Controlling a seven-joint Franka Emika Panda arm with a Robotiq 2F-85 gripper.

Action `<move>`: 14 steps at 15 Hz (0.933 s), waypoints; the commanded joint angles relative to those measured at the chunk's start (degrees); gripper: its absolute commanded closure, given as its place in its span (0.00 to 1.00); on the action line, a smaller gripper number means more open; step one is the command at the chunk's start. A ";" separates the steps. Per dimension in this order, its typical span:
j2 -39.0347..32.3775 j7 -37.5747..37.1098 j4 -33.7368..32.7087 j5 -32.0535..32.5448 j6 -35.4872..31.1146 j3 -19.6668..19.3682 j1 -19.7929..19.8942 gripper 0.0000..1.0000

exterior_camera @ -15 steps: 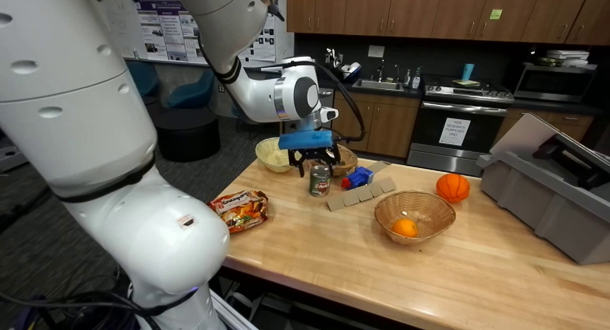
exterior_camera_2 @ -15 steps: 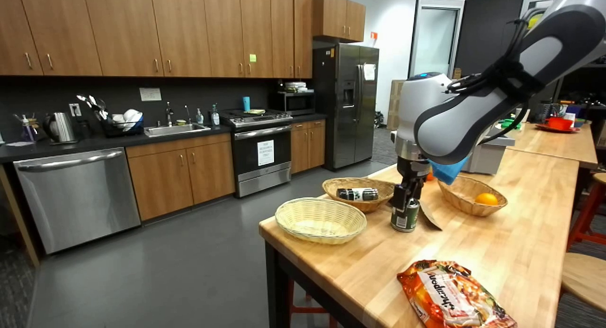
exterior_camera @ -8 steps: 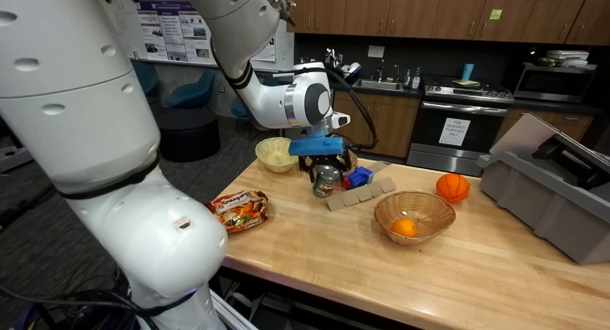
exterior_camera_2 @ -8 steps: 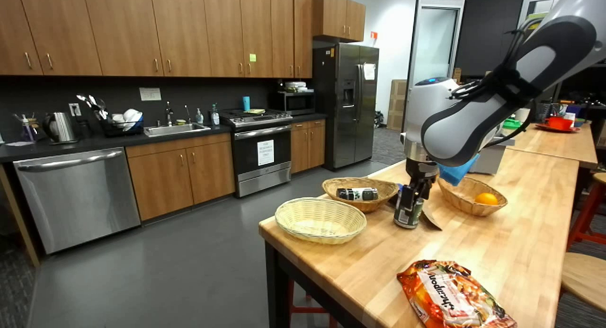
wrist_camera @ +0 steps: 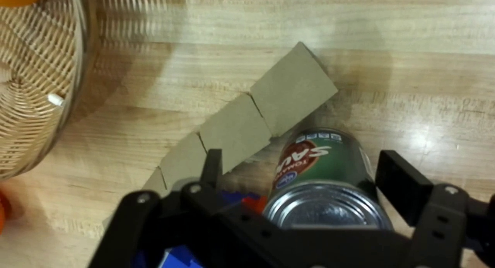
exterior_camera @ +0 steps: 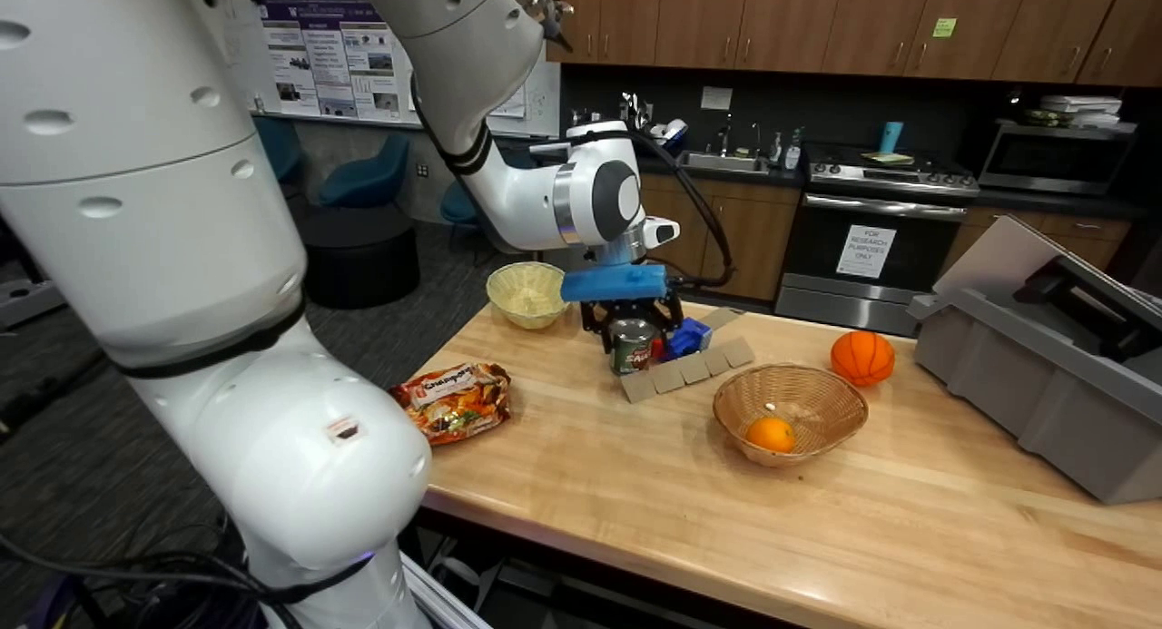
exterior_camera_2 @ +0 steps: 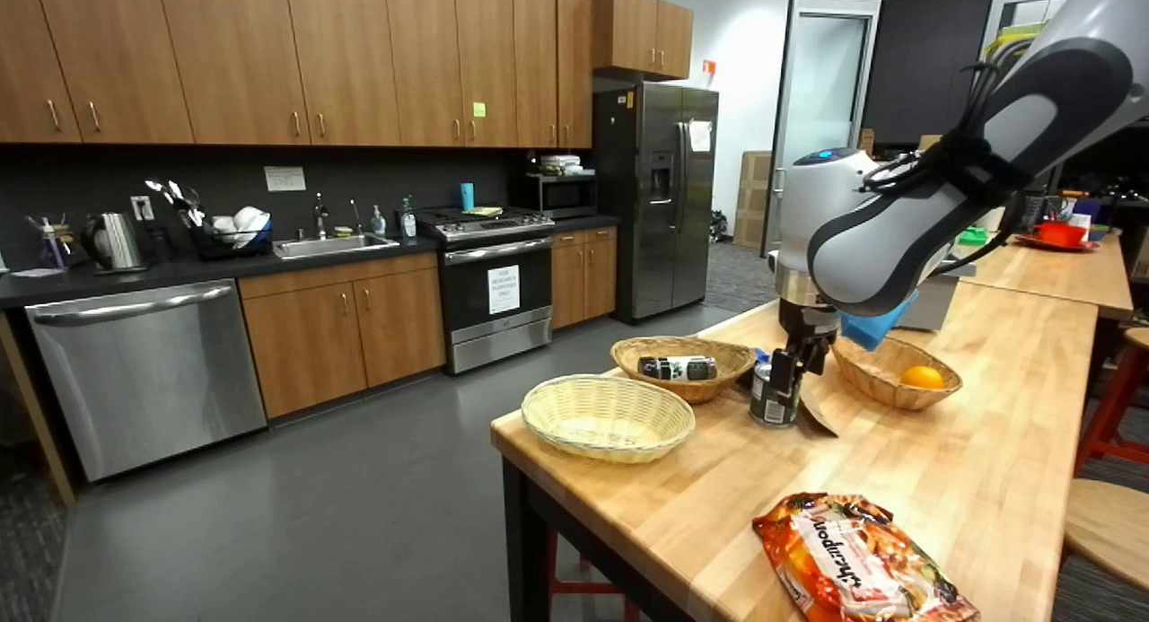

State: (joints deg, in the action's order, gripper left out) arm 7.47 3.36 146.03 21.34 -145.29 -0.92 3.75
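Can (wrist_camera: 326,171) nearer cardbd (wrist_camera: 236,128), pt. behind tool (wrist_camera: 299,165)

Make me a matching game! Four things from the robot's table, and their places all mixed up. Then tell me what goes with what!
Things
1. green metal can of tomato sauce
2. round orange fruit
3. orange ball with black lines
4. pale yellow woven basket

Places
A. inside a brown woven basket
B. beside the gray plastic bin
C. at a corner of the wooden table
D. between the open jaws of the black gripper

Right pairs: 1-D; 2-A; 3-B; 4-C.
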 commanded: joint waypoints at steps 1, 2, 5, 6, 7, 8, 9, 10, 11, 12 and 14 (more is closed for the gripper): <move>-0.09 0.54 -0.58 -0.73 -2.62 0.17 -0.77 0.00; -0.30 0.66 -0.66 -0.87 -3.73 0.30 -0.99 0.00; -0.76 0.62 -0.94 -0.58 -5.73 0.84 -1.46 0.00; -0.83 0.67 -0.94 -0.58 -6.13 0.96 -1.60 0.00; -0.92 0.63 -0.95 -0.52 -6.50 1.03 -1.67 0.00; -1.13 0.53 -0.98 -0.40 -6.81 1.05 -1.68 0.00; -1.21 0.56 -0.96 -0.41 -6.88 1.04 -1.71 0.00; -1.39 0.52 -0.93 -0.48 -7.03 1.00 -1.65 0.00; -1.79 0.44 -1.00 -0.53 -7.09 0.95 -1.59 0.00; -2.02 0.48 -1.00 -0.66 -7.07 0.90 -1.57 0.00; -2.90 0.38 -1.15 -0.65 -7.15 0.78 -1.50 0.00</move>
State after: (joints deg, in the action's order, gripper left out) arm 6.27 3.45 145.58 21.13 -151.65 0.11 2.14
